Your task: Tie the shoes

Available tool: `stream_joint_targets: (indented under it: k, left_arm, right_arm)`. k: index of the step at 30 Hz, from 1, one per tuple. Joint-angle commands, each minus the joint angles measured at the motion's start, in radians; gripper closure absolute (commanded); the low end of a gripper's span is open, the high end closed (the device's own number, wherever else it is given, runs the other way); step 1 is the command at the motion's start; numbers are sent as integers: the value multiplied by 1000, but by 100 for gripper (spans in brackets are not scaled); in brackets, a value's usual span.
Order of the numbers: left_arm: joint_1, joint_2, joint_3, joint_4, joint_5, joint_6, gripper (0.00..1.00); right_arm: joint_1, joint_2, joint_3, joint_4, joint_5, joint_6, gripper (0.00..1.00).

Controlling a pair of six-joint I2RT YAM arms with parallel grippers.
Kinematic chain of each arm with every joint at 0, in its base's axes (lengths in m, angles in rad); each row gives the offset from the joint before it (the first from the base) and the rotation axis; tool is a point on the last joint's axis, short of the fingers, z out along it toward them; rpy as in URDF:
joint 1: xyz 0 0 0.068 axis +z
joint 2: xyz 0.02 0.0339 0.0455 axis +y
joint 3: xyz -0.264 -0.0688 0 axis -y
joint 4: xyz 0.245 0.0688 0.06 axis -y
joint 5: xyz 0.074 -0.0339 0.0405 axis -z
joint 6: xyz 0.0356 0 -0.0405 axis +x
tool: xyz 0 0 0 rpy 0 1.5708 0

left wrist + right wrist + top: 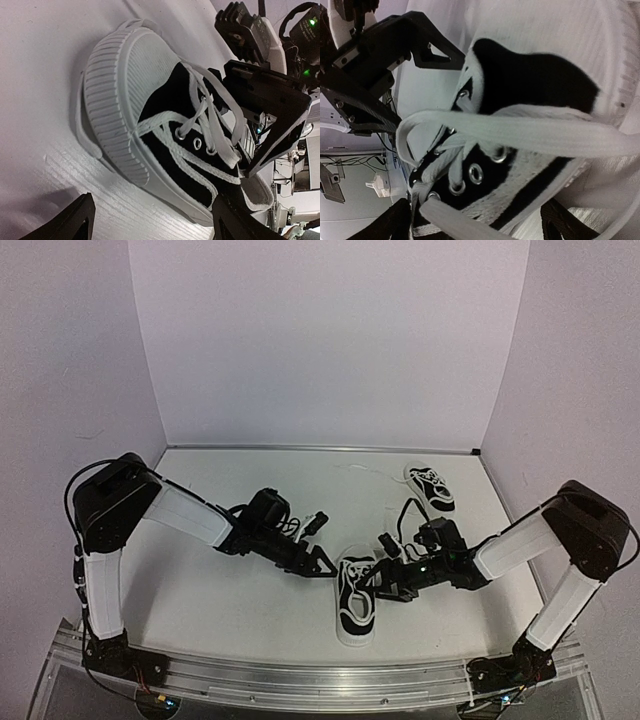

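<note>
One black sneaker (355,605) with a white sole and toe cap lies in the middle near the front edge, with loose white laces. The other sneaker (430,487) lies at the far right. My left gripper (322,562) is at the near shoe's left side, and my right gripper (385,580) is at its right side. In the left wrist view the left gripper (155,225) is open, with the shoe (165,130) just beyond its fingertips. In the right wrist view the right gripper (477,227) is open around the shoe's (530,80) eyelet side. A white lace (520,131) runs across that shoe.
White walls close the table (200,610) at the back and on both sides. A loose lace (375,472) trails left from the far shoe. A metal rail (320,680) runs along the front edge, with both arm bases on it.
</note>
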State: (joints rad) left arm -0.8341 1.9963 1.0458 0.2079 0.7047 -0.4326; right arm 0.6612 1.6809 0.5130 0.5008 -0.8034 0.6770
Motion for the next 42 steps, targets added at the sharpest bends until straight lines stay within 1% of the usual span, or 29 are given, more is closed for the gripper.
stream_joint_targets:
  k: [1,4,7,8,10,12,13,14,17,18,20,22,24,27,30,32,34,36,38,42]
  left_arm:
    - [0,32,27,160,68,-69,24]
    - [4,28,29,150,54,-68,30]
    - [43,27,18,150,42,-99,37]
    - [71,30,4,182,53,-127,41]
    - [141,41,-42,280,83,-226,46]
    - [199,51,-72,373,116,-280,48]
    - [212,52,-75,394,130,-288,48]
    - [220,52,-71,396,138,-286,48]
    - [226,46,-47,318,140,-241,49]
    - [230,42,-46,309,139,-235,49]
    - [242,32,-52,293,139,-230,48]
    - [256,19,-60,267,134,-219,45]
    - [265,6,-61,232,127,-199,43]
    - [267,-13,-50,167,112,-157,39]
    - [267,-19,-34,130,107,-134,36]
    - [267,-18,-16,93,103,-114,34]
    - [267,-21,4,58,95,-90,34]
    - [266,-27,22,18,84,-69,33]
    - [266,-36,31,-6,74,-56,32]
    - [267,-55,30,-28,54,-45,30]
  right_arm:
    - [19,71,58,94,14,27,20]
    - [26,124,116,105,26,31,26]
    - [41,180,171,134,35,52,28]
    - [47,202,187,145,41,64,29]
    - [60,238,215,182,48,87,29]
    - [69,275,248,196,59,96,30]
    - [70,294,267,198,68,95,30]
    - [70,312,286,197,76,91,30]
    - [71,350,338,197,72,89,30]
    - [71,350,345,197,66,91,29]
    - [70,321,331,195,65,95,25]
    - [69,265,296,192,74,97,18]
    - [64,199,264,167,88,90,14]
    - [28,103,230,68,129,49,11]
    - [-49,50,233,-60,191,-7,8]
    - [-110,55,241,-82,185,-19,9]
    - [-134,78,279,-117,203,-34,13]
    - [-138,119,343,-150,193,-49,16]
    - [-137,170,391,-149,150,-28,18]
    - [-135,231,432,-134,100,13,19]
